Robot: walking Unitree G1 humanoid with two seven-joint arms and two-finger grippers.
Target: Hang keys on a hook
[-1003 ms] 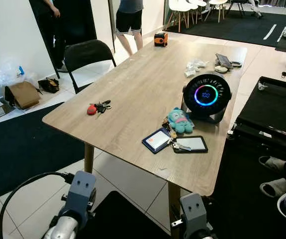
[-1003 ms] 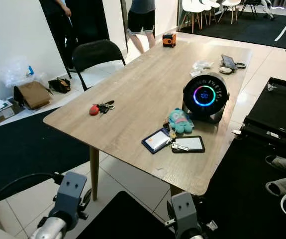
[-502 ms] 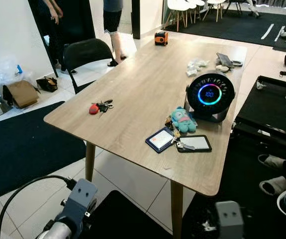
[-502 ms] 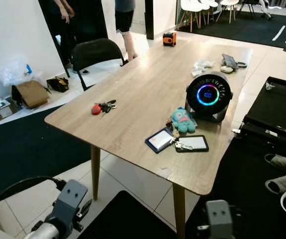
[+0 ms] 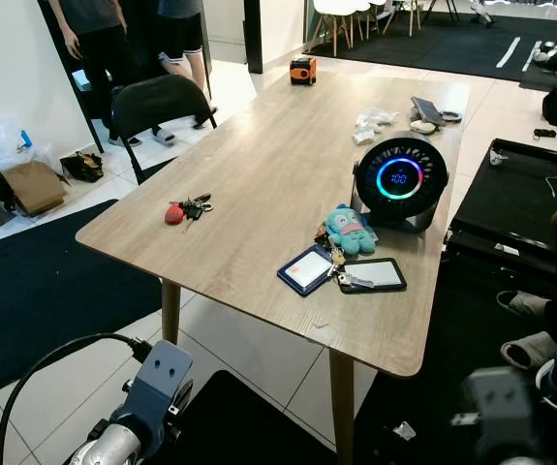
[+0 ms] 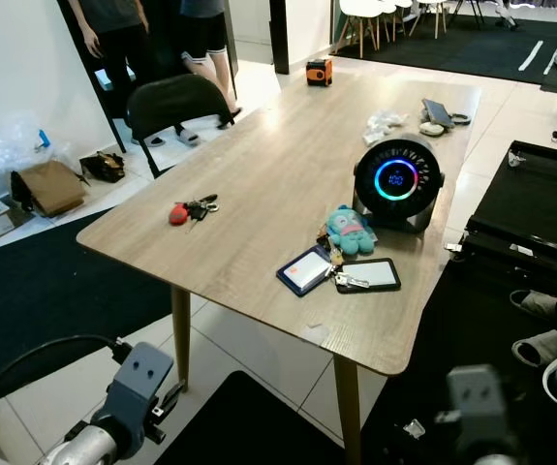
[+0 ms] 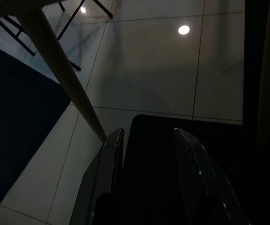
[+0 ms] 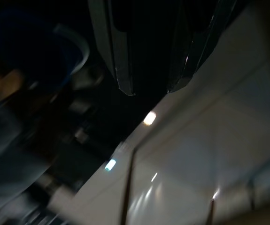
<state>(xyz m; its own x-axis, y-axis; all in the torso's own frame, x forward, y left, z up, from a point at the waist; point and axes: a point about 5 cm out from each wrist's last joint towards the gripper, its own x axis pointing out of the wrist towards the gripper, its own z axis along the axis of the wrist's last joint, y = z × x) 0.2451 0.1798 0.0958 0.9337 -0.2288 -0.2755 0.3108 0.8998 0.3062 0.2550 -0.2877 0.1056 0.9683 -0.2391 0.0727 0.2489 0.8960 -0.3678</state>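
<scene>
The red-fobbed keys (image 5: 185,208) lie on the wooden table (image 5: 268,184) near its nine o'clock edge. Toward three o'clock sit a teal plush keychain (image 5: 346,231), a blue card holder (image 5: 306,270), and a round fan (image 5: 400,181) with a glowing ring. The left gripper (image 7: 146,136) hangs low above the floor tiles, fingers spread. The right gripper (image 8: 151,89) is blurred, fingers parted.

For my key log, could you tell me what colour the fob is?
Red, on the keys; clearest in the left eye view.
</scene>
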